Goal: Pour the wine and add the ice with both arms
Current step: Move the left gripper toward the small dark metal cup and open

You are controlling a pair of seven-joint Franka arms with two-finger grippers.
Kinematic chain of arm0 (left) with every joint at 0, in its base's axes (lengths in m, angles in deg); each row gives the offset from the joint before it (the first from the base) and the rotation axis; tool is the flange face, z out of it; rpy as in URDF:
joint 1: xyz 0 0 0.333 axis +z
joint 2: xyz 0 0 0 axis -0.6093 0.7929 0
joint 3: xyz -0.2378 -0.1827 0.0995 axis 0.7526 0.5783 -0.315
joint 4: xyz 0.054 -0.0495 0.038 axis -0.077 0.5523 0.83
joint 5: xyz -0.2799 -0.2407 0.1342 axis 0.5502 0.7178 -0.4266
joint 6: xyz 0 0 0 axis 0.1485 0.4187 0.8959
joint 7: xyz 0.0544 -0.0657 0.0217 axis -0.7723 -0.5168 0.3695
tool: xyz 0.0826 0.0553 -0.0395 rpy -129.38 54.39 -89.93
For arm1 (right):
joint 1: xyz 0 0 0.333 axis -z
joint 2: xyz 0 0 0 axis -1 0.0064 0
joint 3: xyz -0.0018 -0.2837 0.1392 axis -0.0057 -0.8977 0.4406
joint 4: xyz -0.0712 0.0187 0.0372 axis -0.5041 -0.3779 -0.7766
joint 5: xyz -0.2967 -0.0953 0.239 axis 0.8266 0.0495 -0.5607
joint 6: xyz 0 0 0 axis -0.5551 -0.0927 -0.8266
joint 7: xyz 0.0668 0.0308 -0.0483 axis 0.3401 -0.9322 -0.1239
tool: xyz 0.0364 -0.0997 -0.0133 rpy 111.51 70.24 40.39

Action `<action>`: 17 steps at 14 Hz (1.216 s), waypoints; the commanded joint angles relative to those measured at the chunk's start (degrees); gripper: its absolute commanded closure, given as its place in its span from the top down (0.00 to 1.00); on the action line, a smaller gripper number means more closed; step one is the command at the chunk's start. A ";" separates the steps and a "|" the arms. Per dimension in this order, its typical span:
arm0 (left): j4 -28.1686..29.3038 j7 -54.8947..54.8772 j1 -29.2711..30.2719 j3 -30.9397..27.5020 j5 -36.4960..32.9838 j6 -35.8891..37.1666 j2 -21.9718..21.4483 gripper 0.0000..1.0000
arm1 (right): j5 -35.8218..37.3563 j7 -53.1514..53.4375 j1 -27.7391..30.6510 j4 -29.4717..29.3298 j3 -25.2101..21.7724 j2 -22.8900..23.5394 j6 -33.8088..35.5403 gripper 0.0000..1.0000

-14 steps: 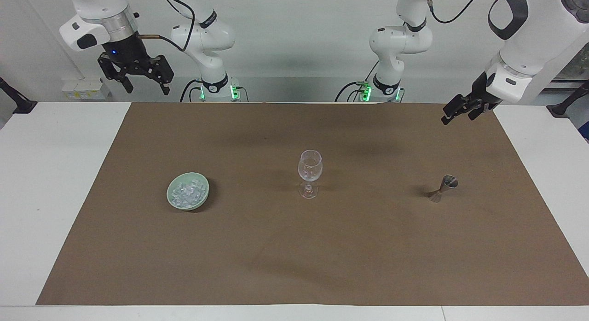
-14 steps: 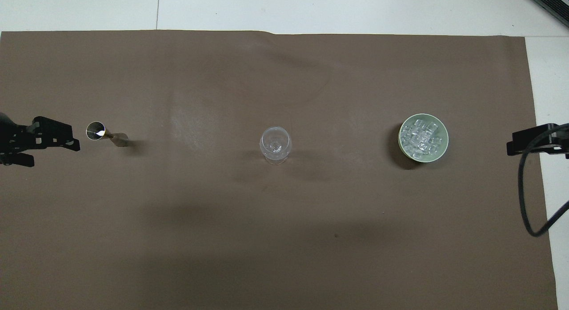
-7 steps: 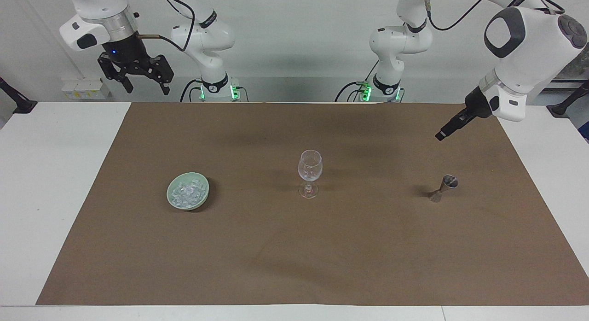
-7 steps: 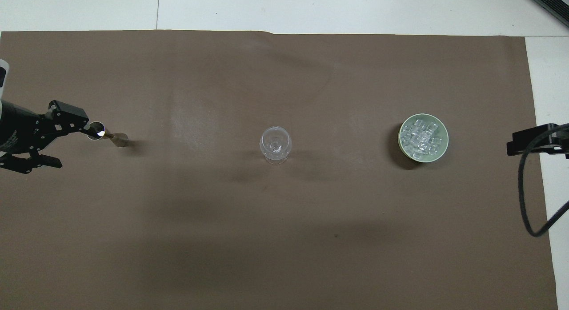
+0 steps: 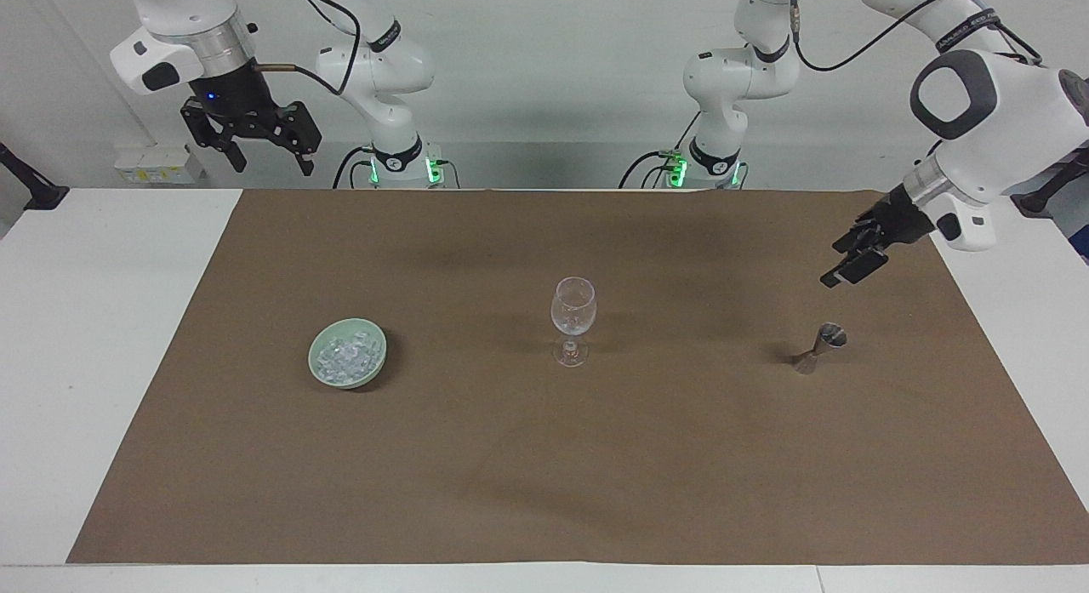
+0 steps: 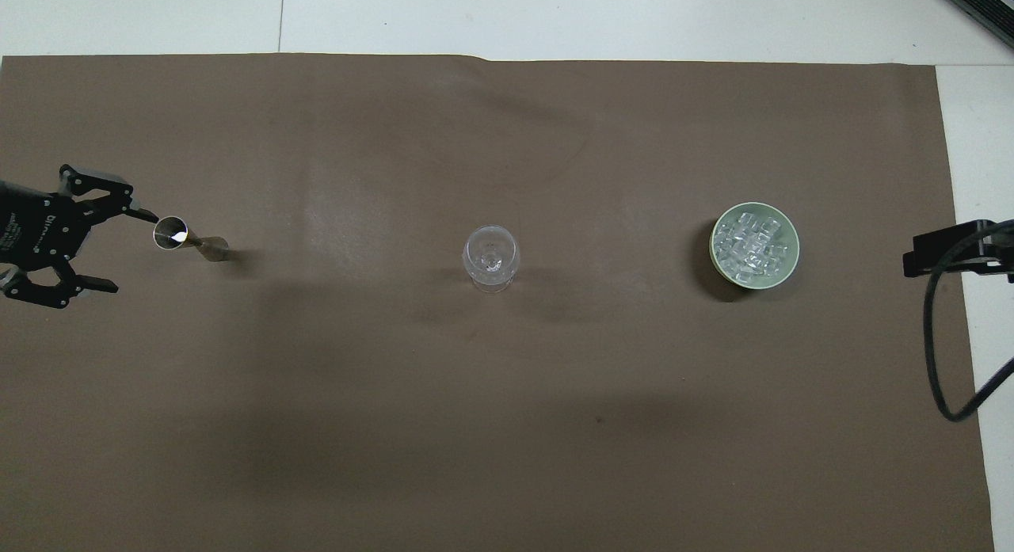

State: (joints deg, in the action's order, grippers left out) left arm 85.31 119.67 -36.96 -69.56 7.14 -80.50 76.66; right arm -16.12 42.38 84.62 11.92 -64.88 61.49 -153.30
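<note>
Brown mat point(image 5: 544, 457) covers most of the table point(image 5: 102, 338).

Both arms up. Right gripper point(image 5: 265, 157) waits above the table edge at its own end, fingers spread, empty.

Left gripper point(image 6: 101, 249) hangs over the mat at the left arm's end, fingers spread, empty, tips aimed toward the jigger.

Pale green bowl point(image 5: 316, 365) with heaped ice point(image 5: 347, 356) sits toward the right arm's end. Wine glass point(image 5: 573, 319) upright mid-mat.

Metal jigger point(image 5: 819, 347) stands upright, long axis vertical, just ahead of the left gripper and lower; not touching. Wine inside cannot be made out.

Judgement: left arm is nearer; the grasp needs a descent and short advance to straddle the jigger's waist.
</note>
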 commanded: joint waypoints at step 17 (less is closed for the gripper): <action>-9.33 1.30 9.00 -8.05 23.46 9.27 23.98 1.00 | -0.09 0.91 0.18 -0.58 0.07 0.09 0.78 1.00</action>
State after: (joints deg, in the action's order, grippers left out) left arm 79.37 120.01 -28.93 -77.64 27.95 -74.22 96.44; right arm -16.12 42.38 84.63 11.92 -64.88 61.49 -153.30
